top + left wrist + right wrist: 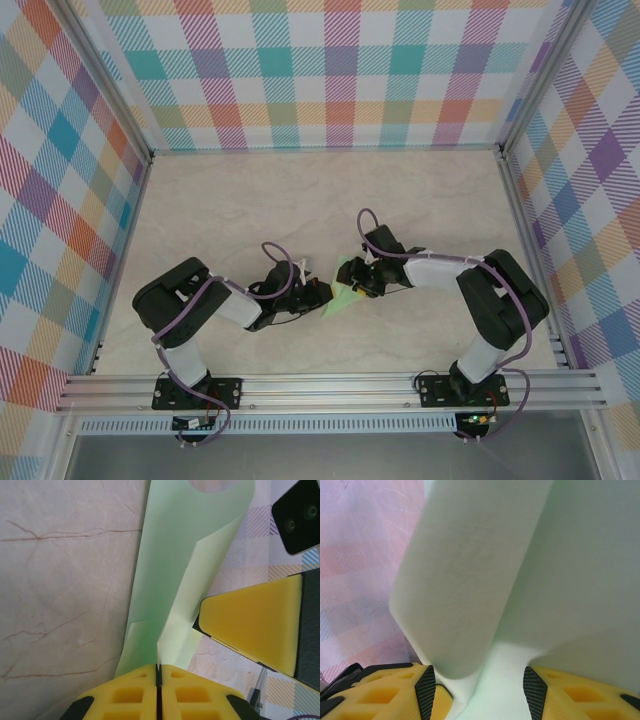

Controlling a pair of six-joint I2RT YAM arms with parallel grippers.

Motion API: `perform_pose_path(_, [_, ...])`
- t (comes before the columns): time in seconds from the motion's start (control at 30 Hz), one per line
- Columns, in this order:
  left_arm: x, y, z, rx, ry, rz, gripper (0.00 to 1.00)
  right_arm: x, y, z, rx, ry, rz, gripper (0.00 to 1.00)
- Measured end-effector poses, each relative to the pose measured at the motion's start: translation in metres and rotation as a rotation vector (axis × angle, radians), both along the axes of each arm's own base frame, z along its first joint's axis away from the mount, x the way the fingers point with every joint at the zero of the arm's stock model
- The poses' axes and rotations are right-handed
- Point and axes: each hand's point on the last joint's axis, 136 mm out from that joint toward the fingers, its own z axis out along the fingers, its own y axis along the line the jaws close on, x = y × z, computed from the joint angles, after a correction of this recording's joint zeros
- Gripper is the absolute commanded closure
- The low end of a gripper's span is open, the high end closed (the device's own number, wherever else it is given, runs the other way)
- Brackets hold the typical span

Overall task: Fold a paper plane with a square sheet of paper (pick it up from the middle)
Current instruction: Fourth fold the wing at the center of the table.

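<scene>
Pinches a limp, crease-prone sheet of paper (pixel 185 570) in the left tool (pixel 158 670), with the right tool (pixel 479 682) spread astride its curl; likely best gripped along folds.

Left arm (pixel 190 300): elbow bent out to side, forearm reaching inward. Left gripper (pixel 158 672): jaws pressed together, thin seam between, paper (pixel 190 555) edge pinched in seam. Right arm (pixel 500 300): elbow out to side, forearm angled inward. Right gripper (pixel 477 685): jaws apart, about half spread, paper in gap. Grippers nearly tip to tip, facing each other.
</scene>
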Motion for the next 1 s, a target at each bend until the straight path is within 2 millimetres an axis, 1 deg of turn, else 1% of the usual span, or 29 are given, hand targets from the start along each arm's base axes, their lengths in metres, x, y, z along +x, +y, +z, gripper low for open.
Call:
perform_pose_path(0.13, [-0.001, -0.001, 0.004, -0.008, -0.009, -0.015, 0.75, 0.000, 0.000, -0.001, -0.014, 0.014, -0.003, 0.46])
perform_pose_path(0.23, [-0.001, -0.002, 0.008, -0.009, -0.027, -0.029, 0.69, 0.000, 0.000, -0.001, -0.021, 0.027, -0.005, 0.45])
perform_pose_path(0.3, [-0.002, -0.001, 0.009, 0.001, -0.038, -0.039, 0.66, 0.001, 0.000, -0.002, -0.023, 0.031, -0.006, 0.45])
perform_pose_path(0.43, [-0.002, -0.001, 0.010, 0.029, -0.053, -0.060, 0.64, 0.001, 0.001, -0.002, -0.027, 0.038, -0.005, 0.45])
perform_pose_path(0.77, [-0.001, -0.007, 0.010, 0.047, -0.053, -0.105, 0.63, 0.002, 0.002, -0.002, -0.028, 0.057, -0.019, 0.43])
perform_pose_path(0.87, [0.000, -0.009, 0.009, 0.048, -0.047, -0.106, 0.68, 0.002, 0.002, -0.002, -0.028, 0.060, -0.022, 0.43])
perform_pose_path(1.0, [0.002, -0.010, 0.006, 0.057, -0.033, -0.105, 0.76, 0.002, 0.002, -0.001, -0.027, 0.060, -0.022, 0.42])
